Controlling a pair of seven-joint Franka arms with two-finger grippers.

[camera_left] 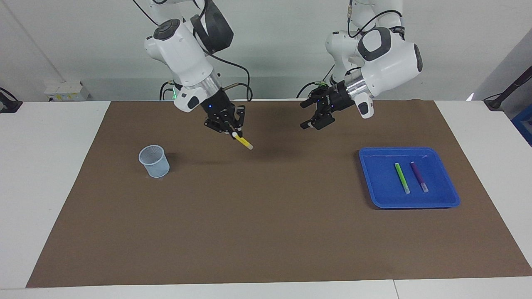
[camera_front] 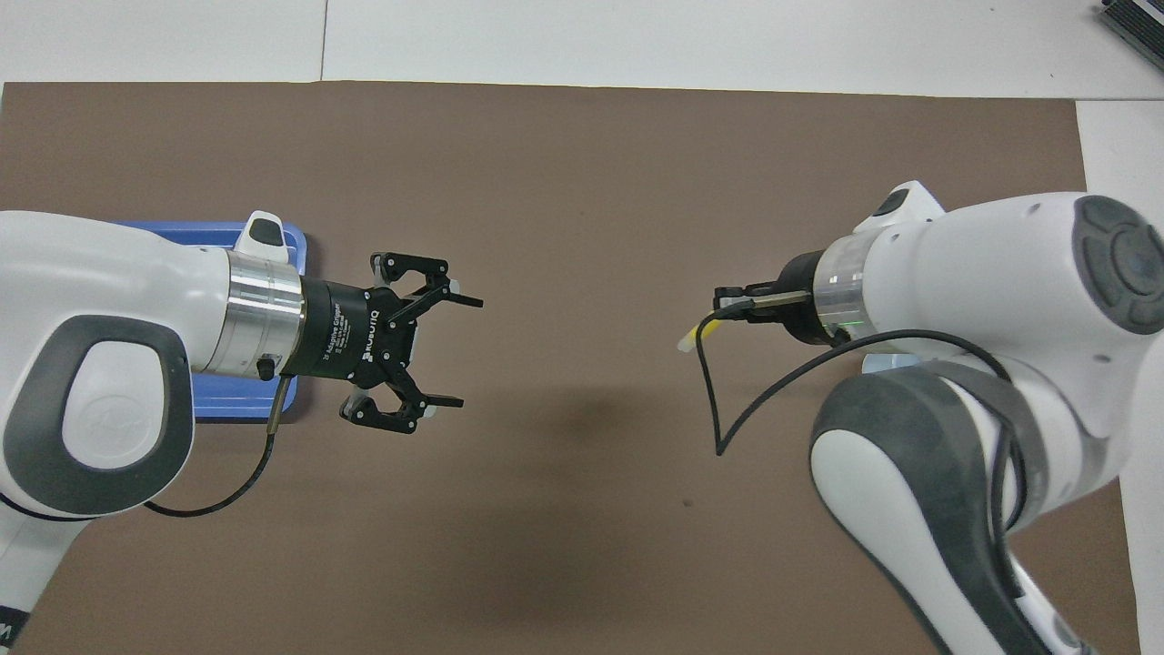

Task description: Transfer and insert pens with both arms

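The right gripper (camera_left: 233,133) pinches the yellow pen (camera_left: 243,142) (over the brown mat (camera_left: 257,232)); the left gripper (camera_front: 459,350) hangs spread, empty.

The left tool (camera_left: 311,114) hangs in the air with its fingers spread wide and empty, pointing toward 8 o'clock in the facing view. The right tool (camera_left: 233,133) is clamped tight, pointing toward 5 o'clock, wrist tilted down.
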